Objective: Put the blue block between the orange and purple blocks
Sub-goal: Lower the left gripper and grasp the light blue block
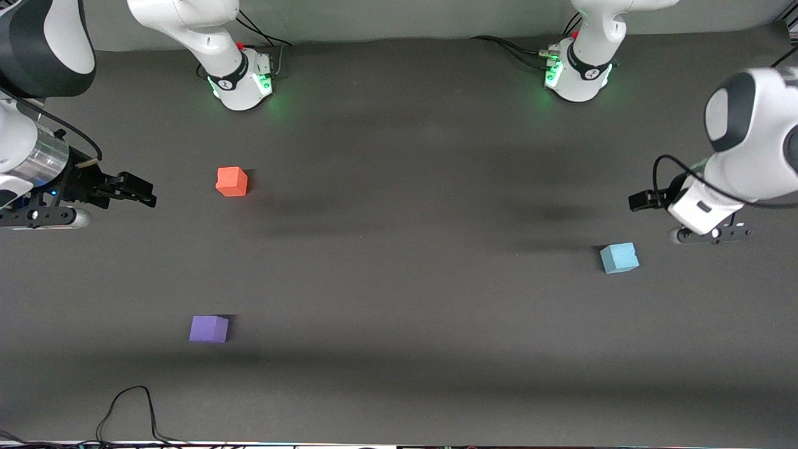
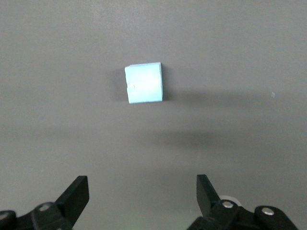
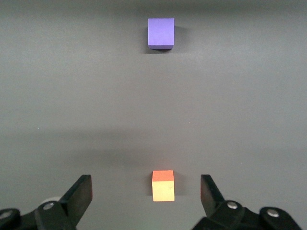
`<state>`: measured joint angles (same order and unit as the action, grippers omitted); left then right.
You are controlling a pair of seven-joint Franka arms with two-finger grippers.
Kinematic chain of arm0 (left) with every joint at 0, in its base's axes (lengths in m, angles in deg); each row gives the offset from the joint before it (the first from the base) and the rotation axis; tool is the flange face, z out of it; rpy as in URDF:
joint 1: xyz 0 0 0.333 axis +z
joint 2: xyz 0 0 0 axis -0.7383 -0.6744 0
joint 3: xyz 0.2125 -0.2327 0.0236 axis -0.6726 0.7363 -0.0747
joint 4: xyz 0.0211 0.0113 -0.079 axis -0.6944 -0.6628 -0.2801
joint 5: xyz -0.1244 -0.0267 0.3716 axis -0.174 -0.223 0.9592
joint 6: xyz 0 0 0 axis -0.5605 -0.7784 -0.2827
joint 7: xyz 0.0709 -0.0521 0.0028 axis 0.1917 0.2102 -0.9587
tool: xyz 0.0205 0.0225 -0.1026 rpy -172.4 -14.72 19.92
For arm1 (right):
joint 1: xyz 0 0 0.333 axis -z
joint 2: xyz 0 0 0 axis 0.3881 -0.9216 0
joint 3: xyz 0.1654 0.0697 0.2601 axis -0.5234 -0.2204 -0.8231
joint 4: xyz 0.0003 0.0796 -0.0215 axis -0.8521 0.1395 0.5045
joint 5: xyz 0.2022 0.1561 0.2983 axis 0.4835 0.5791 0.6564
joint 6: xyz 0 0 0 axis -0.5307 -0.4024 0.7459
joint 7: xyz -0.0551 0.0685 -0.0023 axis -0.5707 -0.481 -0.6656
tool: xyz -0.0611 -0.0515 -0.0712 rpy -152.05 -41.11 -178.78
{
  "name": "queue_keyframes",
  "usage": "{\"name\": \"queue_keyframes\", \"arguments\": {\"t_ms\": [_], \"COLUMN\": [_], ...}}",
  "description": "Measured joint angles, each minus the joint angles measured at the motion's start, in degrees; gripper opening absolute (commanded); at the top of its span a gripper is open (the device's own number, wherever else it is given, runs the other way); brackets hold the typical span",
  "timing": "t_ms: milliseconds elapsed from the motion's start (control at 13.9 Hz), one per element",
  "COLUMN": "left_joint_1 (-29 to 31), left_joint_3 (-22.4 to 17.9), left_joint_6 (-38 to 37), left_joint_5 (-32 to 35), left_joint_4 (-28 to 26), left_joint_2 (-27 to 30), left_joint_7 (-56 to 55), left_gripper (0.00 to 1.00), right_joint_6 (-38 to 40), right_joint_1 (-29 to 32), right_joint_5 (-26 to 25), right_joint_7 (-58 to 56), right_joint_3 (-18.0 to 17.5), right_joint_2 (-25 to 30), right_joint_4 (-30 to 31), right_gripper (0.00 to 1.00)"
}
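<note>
Both grippers read open to me: left gripper (image 2: pixel 142 191) hovers near blue block (image 1: pixel 619 258); right gripper (image 3: pixel 146 191) waits above orange block (image 3: pixel 163 186).

even, moderately dim light falls from overhead on the matte dark counter (image 1: pixel 399 299), with no glare. soft broad arm shadows band it. each cube throws a short soft shadow. green base lights (image 1: pixel 268 81) glow. wrist views are sharp on the cubes, slightly soft at each tool.

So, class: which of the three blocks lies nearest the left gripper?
The blue block; the orange and purple ones sit toward the right arm's end.
</note>
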<state>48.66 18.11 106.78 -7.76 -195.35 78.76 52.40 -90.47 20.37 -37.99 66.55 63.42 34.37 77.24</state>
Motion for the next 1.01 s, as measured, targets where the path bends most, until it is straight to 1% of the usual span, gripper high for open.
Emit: {"name": "queue_keyframes", "arguments": {"t_ms": [361,505,649,1010], "left_joint_1": [3.54,4.77,4.81,4.71], "left_joint_3": [-0.03,-0.03,0.21,0.76], "left_joint_6": [10.13,13.83,16.42,21.56], "left_joint_5": [-0.04,-1.35,-2.71,-3.10], "left_joint_4": [-0.20,-0.14,-0.03,0.10], "left_joint_2": [-11.61,-15.74,-18.36,-21.74], "left_joint_7": [3.62,4.32,4.44,4.44], "left_gripper": [1.00,1.00,1.00,1.00], "right_joint_6": [1.16,2.10,2.45,1.43], "right_joint_1": [-0.02,-0.02,-0.02,0.01], "right_joint_5": [-0.38,-0.95,-1.04,-1.04], "right_joint_7": [-1.61,-2.51,-2.57,-2.57], "right_joint_3": [-0.13,-0.12,-0.14,-0.02], "right_joint_2": [0.10,0.11,0.11,0.12], "right_joint_4": [-0.16,-0.33,-0.38,-0.47], "right_gripper": [1.00,1.00,1.00,1.00]}}
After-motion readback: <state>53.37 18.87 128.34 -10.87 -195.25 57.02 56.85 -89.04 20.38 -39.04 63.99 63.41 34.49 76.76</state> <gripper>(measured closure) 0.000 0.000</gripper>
